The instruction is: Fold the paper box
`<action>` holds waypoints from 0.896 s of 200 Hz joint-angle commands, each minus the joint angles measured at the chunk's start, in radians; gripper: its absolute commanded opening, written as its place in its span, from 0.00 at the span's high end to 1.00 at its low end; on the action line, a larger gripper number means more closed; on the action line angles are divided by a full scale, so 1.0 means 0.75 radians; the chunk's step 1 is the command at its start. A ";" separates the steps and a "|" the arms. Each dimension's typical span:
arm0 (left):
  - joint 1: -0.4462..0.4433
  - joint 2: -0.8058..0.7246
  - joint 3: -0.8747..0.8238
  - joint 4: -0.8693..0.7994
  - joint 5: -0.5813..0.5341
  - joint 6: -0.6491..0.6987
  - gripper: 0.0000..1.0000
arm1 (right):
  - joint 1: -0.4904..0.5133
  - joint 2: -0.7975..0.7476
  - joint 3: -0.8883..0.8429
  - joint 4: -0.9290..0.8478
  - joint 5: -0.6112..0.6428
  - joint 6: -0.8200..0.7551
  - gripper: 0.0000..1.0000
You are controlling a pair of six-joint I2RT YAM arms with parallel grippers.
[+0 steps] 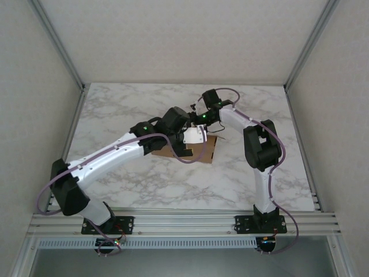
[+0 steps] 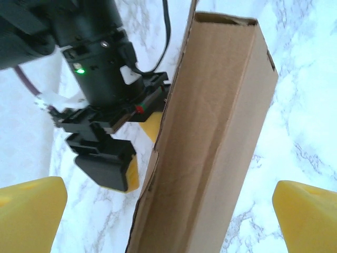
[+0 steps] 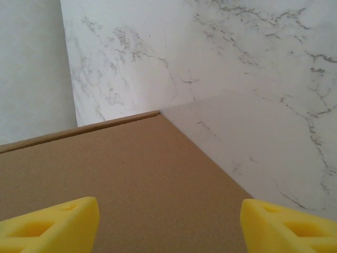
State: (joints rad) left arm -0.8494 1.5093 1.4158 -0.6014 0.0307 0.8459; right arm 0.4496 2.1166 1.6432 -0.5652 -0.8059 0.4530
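The paper box (image 1: 203, 151) is plain brown cardboard lying at the middle of the marble table, partly under both wrists. In the left wrist view its long side wall (image 2: 210, 137) stands upright between my left gripper's (image 2: 168, 216) yellow fingertips (image 2: 29, 211), which are spread wide and clear of it. My left gripper is open. Just left of that wall, the right gripper (image 2: 141, 150) hangs with its yellow pads apart. In the right wrist view the right gripper (image 3: 168, 224) is open over a flat brown panel (image 3: 131, 179) of the box, touching nothing.
White enclosure walls (image 1: 34, 86) close in the marble table (image 1: 127, 104) on the left, right and back. An aluminium rail (image 1: 184, 219) carrying both arm bases runs along the near edge. A bare marble strip (image 3: 253, 79) lies beyond the box corner.
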 commanded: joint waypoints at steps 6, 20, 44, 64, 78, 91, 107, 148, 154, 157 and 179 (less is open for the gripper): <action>0.005 -0.087 -0.028 0.066 0.025 -0.043 0.00 | 0.001 -0.026 0.045 -0.026 0.001 -0.046 0.29; 0.006 -0.118 -0.042 0.099 0.019 -0.063 0.00 | 0.000 -0.028 0.044 -0.027 0.003 -0.056 0.30; 0.032 -0.178 -0.078 0.203 -0.044 -0.167 0.00 | -0.002 -0.049 0.069 -0.060 0.062 -0.091 0.30; 0.136 -0.212 -0.080 0.279 -0.025 -0.358 0.00 | -0.009 -0.118 0.071 -0.054 0.214 -0.082 0.30; 0.250 -0.235 -0.082 0.317 0.040 -0.507 0.00 | -0.007 -0.196 0.067 -0.036 0.335 -0.068 0.30; 0.349 -0.267 -0.122 0.367 0.099 -0.627 0.00 | -0.007 -0.290 0.051 -0.030 0.462 -0.055 0.30; 0.446 -0.331 -0.228 0.474 0.113 -0.760 0.00 | -0.004 -0.400 0.036 -0.050 0.578 -0.083 0.30; 0.745 -0.501 -0.539 0.773 0.151 -1.001 0.00 | 0.013 -0.731 -0.165 -0.044 0.849 -0.195 0.33; 0.779 -0.515 -0.575 0.806 0.157 -1.027 0.01 | 0.015 -0.771 -0.189 -0.070 0.884 -0.227 0.34; 0.794 -0.519 -0.591 0.822 0.158 -1.040 0.02 | 0.017 -0.788 -0.200 -0.084 0.897 -0.243 0.34; 0.843 -0.471 -0.628 0.911 0.100 -1.137 0.04 | 0.040 -0.898 -0.290 -0.172 0.984 -0.404 0.33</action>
State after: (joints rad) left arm -0.2443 1.1416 0.9733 -0.0734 0.1158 0.1368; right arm 0.4564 1.4883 1.5101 -0.5888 -0.2111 0.2974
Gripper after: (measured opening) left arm 0.965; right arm 0.654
